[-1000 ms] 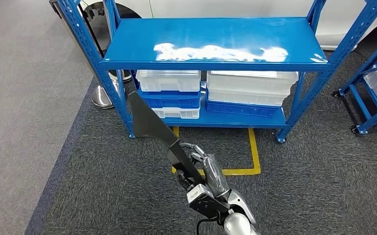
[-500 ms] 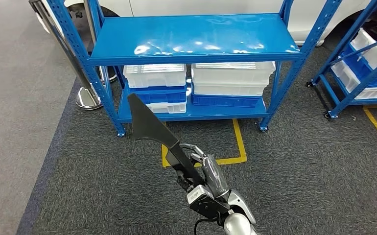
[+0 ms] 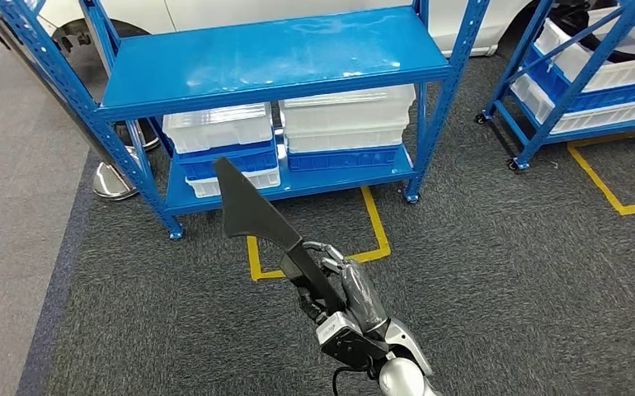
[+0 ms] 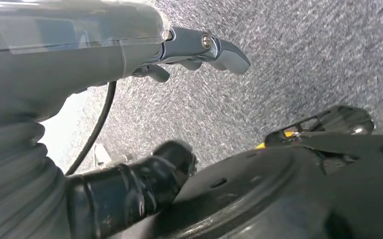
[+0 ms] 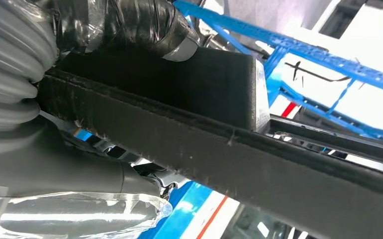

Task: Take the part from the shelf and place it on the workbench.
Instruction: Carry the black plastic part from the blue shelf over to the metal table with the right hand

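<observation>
My right hand [image 3: 345, 299] grips the narrow stem of the black part [image 3: 248, 206], a flat piece with a wide pointed blade that rises up and to the left. It hangs above the grey carpet, in front of the blue shelf [image 3: 273, 58]. In the right wrist view the part [image 5: 239, 159] runs as a long dark bar across my right hand [image 5: 95, 25], whose fingers wrap over it. My left hand [image 4: 80, 55] hangs over the carpet with its fingers [image 4: 219, 49] stretched out and nothing in them.
White and blue bins [image 3: 298, 132] are stacked on the shelf's lower level. A second blue shelf [image 3: 578, 74] with bins stands at the right. Yellow floor tape [image 3: 372, 223] marks bays. A chrome post base [image 3: 115, 181] sits left of the shelf, and a white car stands behind.
The camera has swung to the right: the shelf has slid left in the picture and more of the second shelf has come in. The right hand still holds the part the same way.
</observation>
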